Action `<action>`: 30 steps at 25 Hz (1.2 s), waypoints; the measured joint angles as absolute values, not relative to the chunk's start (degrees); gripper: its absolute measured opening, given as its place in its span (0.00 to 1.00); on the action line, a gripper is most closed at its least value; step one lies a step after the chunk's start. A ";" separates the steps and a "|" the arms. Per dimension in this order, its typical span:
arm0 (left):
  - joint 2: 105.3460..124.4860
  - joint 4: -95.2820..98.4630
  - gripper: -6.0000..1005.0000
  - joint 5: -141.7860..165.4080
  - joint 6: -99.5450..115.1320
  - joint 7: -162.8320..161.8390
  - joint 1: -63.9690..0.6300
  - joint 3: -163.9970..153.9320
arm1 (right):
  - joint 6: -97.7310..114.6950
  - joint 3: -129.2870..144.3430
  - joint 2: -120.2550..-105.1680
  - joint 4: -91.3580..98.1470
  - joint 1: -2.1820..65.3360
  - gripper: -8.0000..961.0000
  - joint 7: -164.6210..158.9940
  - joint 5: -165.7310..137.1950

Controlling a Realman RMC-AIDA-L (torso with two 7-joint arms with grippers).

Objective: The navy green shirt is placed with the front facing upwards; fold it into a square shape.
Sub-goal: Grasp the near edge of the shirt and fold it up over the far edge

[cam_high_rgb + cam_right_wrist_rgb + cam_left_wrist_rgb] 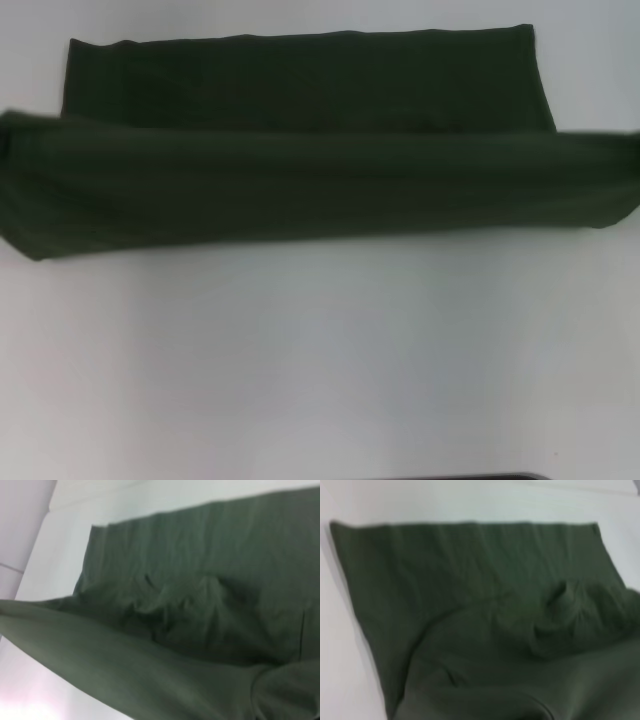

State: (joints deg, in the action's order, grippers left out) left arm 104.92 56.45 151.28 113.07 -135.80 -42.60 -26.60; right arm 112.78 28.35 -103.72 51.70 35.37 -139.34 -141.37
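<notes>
The views suggest both hands are holding the cloth up; the navy green shirt (pixel 300 150) spans the upper half of the head view on the white tabletop (pixel 320 370), its near layer raised across both frame edges

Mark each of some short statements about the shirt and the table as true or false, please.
1. The navy green shirt lies spread wide across the table. True.
2. The cream chest print faces the head camera. False: only plain dark green cloth shows.
3. The near part of the shirt is raised as a long fold over the flat far part. True.
4. The shirt is already folded into a small square. False: it is still a long wide band.
5. A gripper is seen in the head view. False: none shows there.
</notes>
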 joint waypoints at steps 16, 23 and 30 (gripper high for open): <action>104.17 57.43 0.05 152.92 118.46 -138.90 -37.98 -40.81 | 114.29 47.90 -103.78 51.45 27.73 0.07 -146.41 -141.19; 103.81 57.62 0.05 152.52 118.27 -139.11 -37.63 -41.90 | 113.81 43.81 -103.48 51.20 29.21 0.07 -145.57 -140.79; 104.43 56.00 0.05 152.81 111.66 -139.66 -42.35 -40.48 | 110.45 33.49 -102.66 51.04 34.91 0.07 -144.51 -140.96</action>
